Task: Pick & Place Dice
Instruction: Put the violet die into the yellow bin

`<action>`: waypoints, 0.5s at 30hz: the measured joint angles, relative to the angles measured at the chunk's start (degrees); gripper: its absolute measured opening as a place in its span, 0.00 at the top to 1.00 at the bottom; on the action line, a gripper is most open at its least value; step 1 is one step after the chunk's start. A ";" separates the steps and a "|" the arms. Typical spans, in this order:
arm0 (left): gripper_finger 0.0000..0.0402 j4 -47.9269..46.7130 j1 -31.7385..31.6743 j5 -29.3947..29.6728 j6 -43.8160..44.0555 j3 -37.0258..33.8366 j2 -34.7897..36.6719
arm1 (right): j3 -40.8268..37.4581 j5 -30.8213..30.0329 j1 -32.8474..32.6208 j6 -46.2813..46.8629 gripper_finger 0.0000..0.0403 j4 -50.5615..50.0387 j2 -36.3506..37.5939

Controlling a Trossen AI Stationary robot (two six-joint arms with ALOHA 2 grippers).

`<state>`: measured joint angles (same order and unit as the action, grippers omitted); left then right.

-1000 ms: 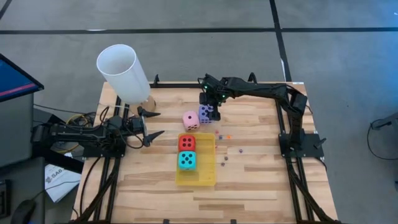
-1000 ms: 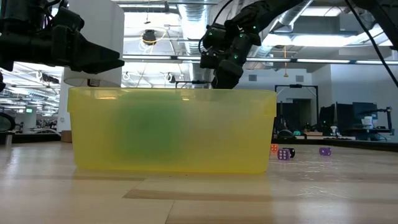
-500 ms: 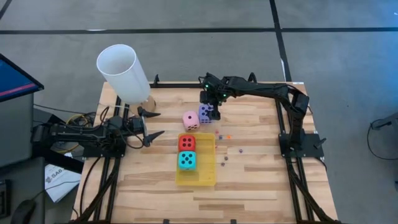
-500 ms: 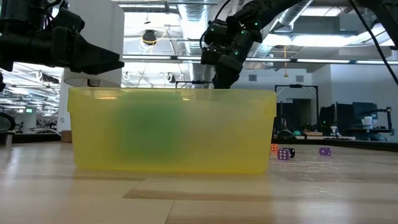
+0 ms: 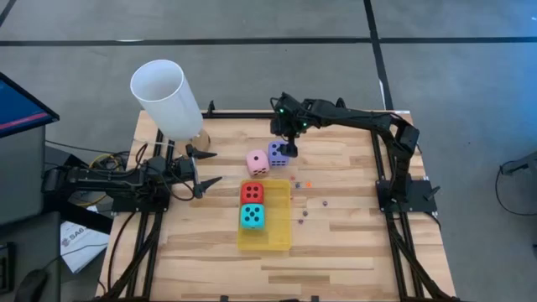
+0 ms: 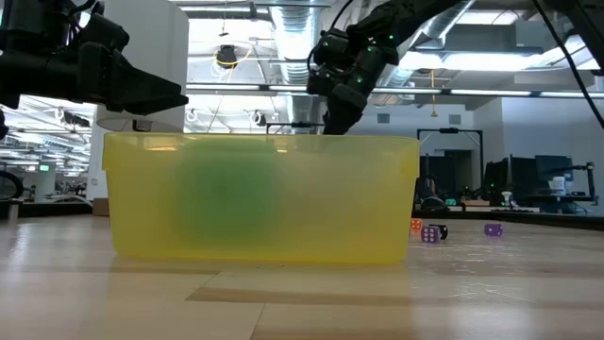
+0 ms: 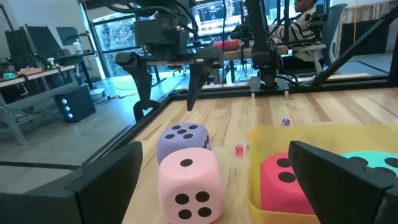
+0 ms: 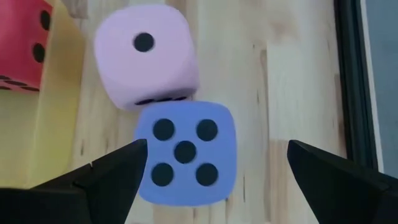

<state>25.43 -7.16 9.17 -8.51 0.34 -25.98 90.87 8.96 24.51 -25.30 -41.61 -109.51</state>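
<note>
The purple die [image 5: 278,153] sits on the table with five pips up [image 8: 185,152]. The pink die [image 5: 258,162] stands right beside it [image 8: 146,55]. The red die [image 5: 252,194] and the cyan die [image 5: 252,216] sit in the yellow tray [image 5: 279,235]. Tiny coloured pieces [image 5: 307,184] lie scattered to the tray's right. My right gripper [image 5: 286,138] hangs open above the purple die, pointing down, with a finger on either side [image 8: 216,147], touching nothing. My left gripper [image 5: 201,168] waits open near the table's left edge [image 7: 216,149].
A tall white cylinder [image 5: 168,99] stands at the far left corner. In the low view the yellow tray [image 6: 264,198] blocks most of the table, and small dice [image 6: 429,233] show at its right. Bare wood lies on the near and right sides.
My right gripper has risen a little above the purple die and drawn slightly toward the far edge. The dice have stayed where they were.
</note>
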 joint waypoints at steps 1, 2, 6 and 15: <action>0.02 0.00 0.00 0.00 0.00 0.00 0.00 | 0.00 0.02 -0.11 -0.02 0.05 0.05 0.00; 0.02 0.00 0.00 0.00 0.00 0.01 0.01 | 0.00 0.05 -0.18 -0.03 0.05 0.05 0.00; 0.02 0.00 0.00 0.00 0.00 0.00 0.01 | 0.00 0.01 -0.52 -1.12 0.05 -0.69 0.42; 0.02 0.09 0.01 0.00 -0.05 0.00 0.02 | 0.00 0.08 -1.70 -1.68 0.05 -5.41 8.99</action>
<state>25.52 -7.15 9.17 -8.56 0.34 -25.96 90.87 9.04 22.81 -26.98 -47.02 -100.52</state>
